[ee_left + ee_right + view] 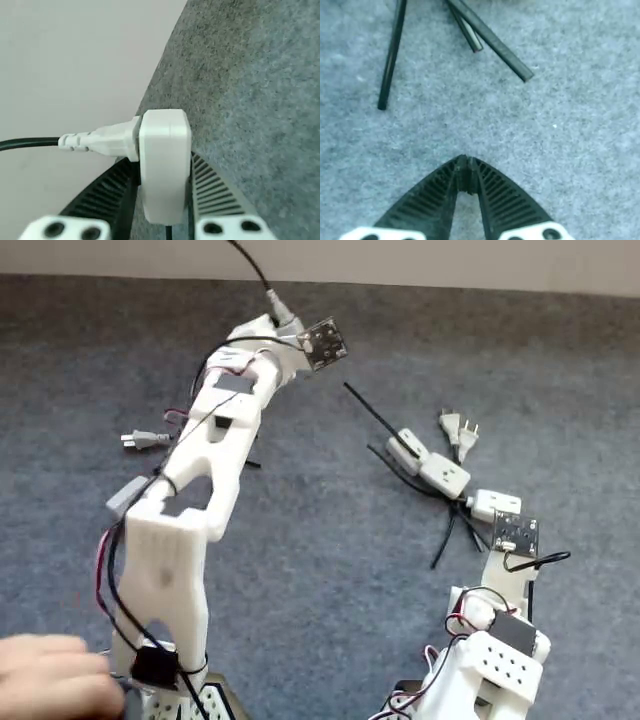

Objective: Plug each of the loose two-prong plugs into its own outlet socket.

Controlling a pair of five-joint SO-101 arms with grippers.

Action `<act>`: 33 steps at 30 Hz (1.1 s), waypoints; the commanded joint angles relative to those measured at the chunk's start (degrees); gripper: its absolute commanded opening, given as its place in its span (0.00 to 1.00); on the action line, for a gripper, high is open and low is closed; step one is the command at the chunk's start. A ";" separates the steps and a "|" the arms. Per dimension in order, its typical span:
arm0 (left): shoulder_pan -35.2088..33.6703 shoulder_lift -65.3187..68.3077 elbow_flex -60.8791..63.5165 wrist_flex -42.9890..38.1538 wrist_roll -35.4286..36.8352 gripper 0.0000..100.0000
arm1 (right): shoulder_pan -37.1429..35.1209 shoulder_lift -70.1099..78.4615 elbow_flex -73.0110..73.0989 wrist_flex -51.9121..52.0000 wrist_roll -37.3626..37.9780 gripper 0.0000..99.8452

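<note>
My left gripper (162, 167) is shut on a white outlet socket (164, 150), held above the carpet near the table's far edge. A white two-prong plug (102, 140) with a black cable sits in that socket. From the high view this socket and plug (277, 314) are at the top, at the end of the outstretched left arm. Three more white sockets (444, 473) lie in a row at centre right, and two loose plugs (458, 428) lie just beyond them. A grey plug (143, 440) lies at the left. My right gripper (468, 164) is shut on nothing, low over the carpet.
Black cable ends (492, 39) lie on the grey carpet just ahead of my right gripper. Loose black cables (445, 530) spread around the row of sockets. The left arm's white body (200, 480) stretches across the left side of the table.
</note>
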 commanded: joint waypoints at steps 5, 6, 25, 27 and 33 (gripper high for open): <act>-0.40 27.56 -35.12 0.09 -12.75 0.14 | 0.13 -0.31 0.04 -3.21 0.26 0.01; -0.48 30.11 -37.67 0.09 -12.75 0.17 | 0.13 -0.31 0.04 -3.21 0.26 0.01; -7.16 40.48 -69.14 0.09 -12.75 0.22 | -3.56 -0.57 1.89 -4.35 0.35 0.01; -8.66 39.69 -70.81 -0.09 -12.75 0.22 | -3.56 -0.57 1.89 -4.35 0.35 0.01; -14.11 31.78 -70.37 -0.09 -12.84 0.22 | -3.47 -0.57 1.89 -4.35 0.35 0.01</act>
